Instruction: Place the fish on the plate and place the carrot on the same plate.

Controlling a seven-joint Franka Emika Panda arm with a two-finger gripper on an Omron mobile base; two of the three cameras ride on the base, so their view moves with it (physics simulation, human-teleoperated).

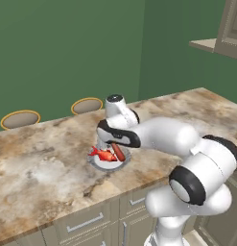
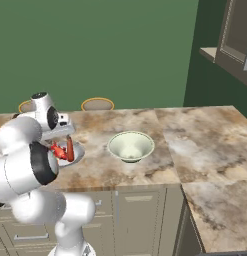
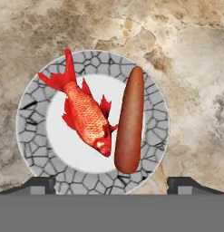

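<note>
Both the fish (image 3: 86, 115) and the carrot (image 3: 129, 121) are seen lying side by side on the plate (image 3: 155, 97), near the surface's front edge. The jaws are spread and empty above it. Placement is judged finished; only withdrawal is called for.

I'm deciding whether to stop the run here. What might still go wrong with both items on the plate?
The carrot lies within the plate's rim, neither end overhanging. The open tool hovers just above; a careless retreat may clip it or the fish.
</note>
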